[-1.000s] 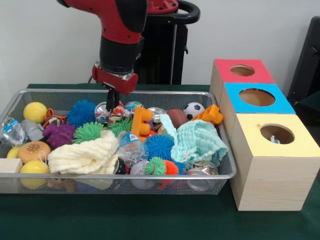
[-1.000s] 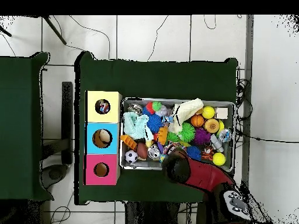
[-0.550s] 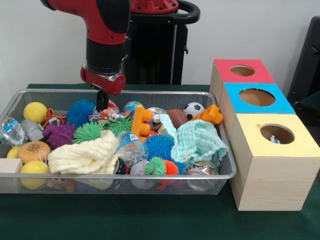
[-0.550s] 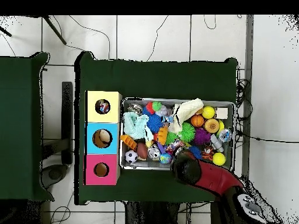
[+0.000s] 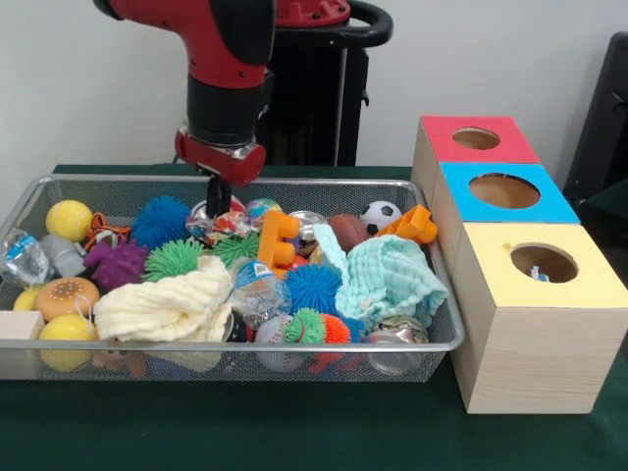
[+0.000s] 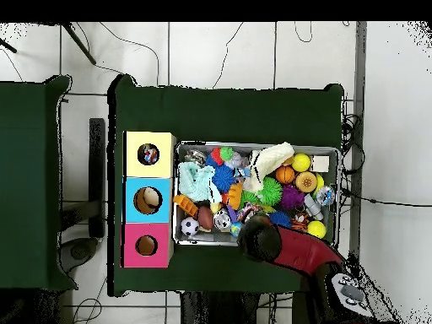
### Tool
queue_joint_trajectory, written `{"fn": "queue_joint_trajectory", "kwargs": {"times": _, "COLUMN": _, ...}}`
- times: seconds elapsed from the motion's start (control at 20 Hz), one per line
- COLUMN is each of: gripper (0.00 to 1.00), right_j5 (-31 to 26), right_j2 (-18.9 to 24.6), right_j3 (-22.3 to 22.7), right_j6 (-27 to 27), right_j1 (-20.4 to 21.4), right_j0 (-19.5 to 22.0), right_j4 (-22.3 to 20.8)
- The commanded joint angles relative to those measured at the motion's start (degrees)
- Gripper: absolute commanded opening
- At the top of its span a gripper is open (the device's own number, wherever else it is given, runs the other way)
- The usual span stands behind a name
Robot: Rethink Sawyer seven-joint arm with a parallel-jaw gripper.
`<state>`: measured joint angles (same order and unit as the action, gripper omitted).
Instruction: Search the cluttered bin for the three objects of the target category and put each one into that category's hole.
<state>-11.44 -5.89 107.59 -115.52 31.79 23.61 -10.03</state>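
A wire bin (image 5: 294, 183) holds a jumble of toys: a small soccer ball (image 5: 380, 214), a brown football (image 5: 345, 231), a yellow ball (image 5: 69, 220), blue (image 5: 160, 220), green (image 5: 174, 259) and purple (image 5: 116, 263) spiky balls, an orange block (image 5: 278, 240) and shiny wrappers (image 5: 224, 224). My gripper (image 5: 218, 199) hangs at the bin's back, its tip just above the wrappers. In the overhead view the red arm (image 6: 287, 249) covers the gripper.
Three boxes with round holes stand right of the bin: red (image 5: 440, 137), blue (image 5: 554, 208) and yellow (image 5: 535, 343). A cream cloth (image 5: 167, 304) and a teal cloth (image 5: 392, 275) lie over other toys. A wooden block (image 5: 20, 326) sits at the bin's front left.
The gripper swung left toward the blue spiky ball, then came back right to almost where it was a second ago. The toys look unmoved.
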Motion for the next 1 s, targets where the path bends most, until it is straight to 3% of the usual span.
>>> {"fn": "queue_joint_trajectory", "kwargs": {"times": 0.05, "gripper": 0.0, "right_j5": -14.47, "right_j2": 2.4, "right_j3": -6.5, "right_j6": -3.33, "right_j1": 0.53, "right_j0": -2.89, "right_j4": 2.91}}
{"fn": "queue_joint_trajectory", "kwargs": {"times": 0.7, "gripper": 0.0, "right_j5": -25.22, "right_j2": 4.34, "right_j3": -14.73, "right_j6": -2.84, "right_j1": -1.0, "right_j0": -0.96, "right_j4": 3.86}}
{"fn": "queue_joint_trajectory", "kwargs": {"times": 1.0, "gripper": 0.0, "right_j5": -32.05, "right_j2": 4.49, "right_j3": -21.7, "right_j6": 1.54, "right_j1": -2.26, "right_j0": -0.74, "right_j4": 1.44}}
